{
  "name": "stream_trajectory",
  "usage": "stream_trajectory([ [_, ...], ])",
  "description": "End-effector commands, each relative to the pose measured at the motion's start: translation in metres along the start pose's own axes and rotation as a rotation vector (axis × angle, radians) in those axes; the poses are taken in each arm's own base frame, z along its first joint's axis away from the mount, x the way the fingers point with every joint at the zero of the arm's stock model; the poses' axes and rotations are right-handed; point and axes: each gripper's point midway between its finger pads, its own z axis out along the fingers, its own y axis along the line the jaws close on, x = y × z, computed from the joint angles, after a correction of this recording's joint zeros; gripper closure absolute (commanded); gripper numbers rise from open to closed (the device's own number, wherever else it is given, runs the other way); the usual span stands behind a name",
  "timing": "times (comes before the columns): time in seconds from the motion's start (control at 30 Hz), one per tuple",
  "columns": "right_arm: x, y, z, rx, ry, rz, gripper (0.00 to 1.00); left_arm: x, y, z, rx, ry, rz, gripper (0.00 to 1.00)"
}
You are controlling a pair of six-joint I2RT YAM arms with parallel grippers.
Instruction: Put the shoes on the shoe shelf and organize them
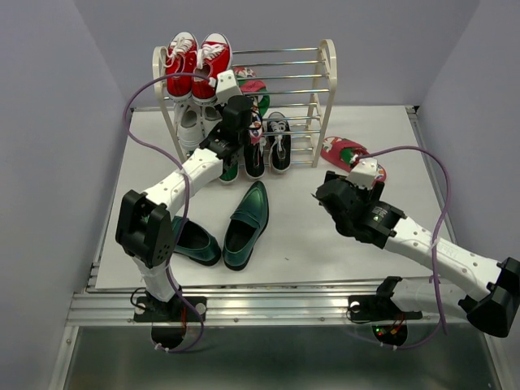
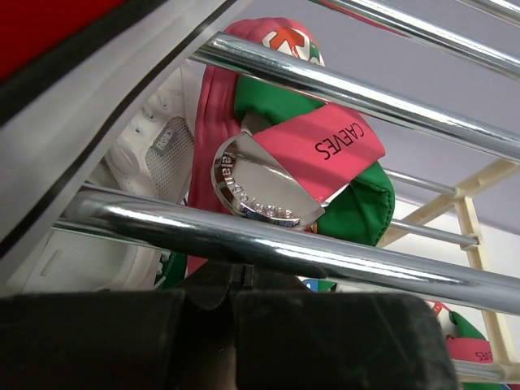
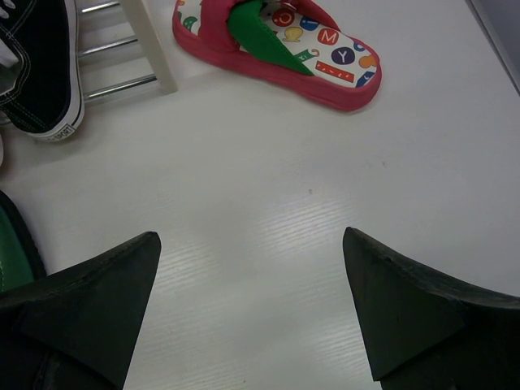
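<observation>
The left gripper (image 2: 236, 284), grip unclear this close, sits below a red flip-flop (image 2: 341, 146) propped among the shelf (image 2: 325, 252) rods and should settle it flat before backing straight out, while the spread, empty right gripper (image 3: 250, 236) hovers near its mate (image 3: 341, 49) lying beside the shelf.

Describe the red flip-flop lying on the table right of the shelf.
The flip-flop has a red foam-looking sole, a white footbed printed with coloured letters, and a green strap. It lies flat, footbed up, on the white table beside the shelf, apart from it. The open right end effector hangs clear of it.
</observation>
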Motion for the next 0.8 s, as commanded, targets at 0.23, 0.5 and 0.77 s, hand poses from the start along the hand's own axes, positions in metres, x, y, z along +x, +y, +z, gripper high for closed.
stream_trajectory([
  [0.23,-0.023,-0.001,0.000,0.033,-0.067,0.052,0.00,-0.036,-0.022,-0.002,0.063,-0.074,-0.014,0.76],
  [0.5,-0.025,0.002,0.003,0.047,-0.070,0.027,0.00,-0.033,-0.029,0.002,0.082,-0.061,-0.003,0.66],
  [0.77,-0.018,0.003,0.004,0.036,-0.057,0.029,0.00,-0.030,-0.025,-0.010,0.084,-0.017,-0.035,0.28],
])
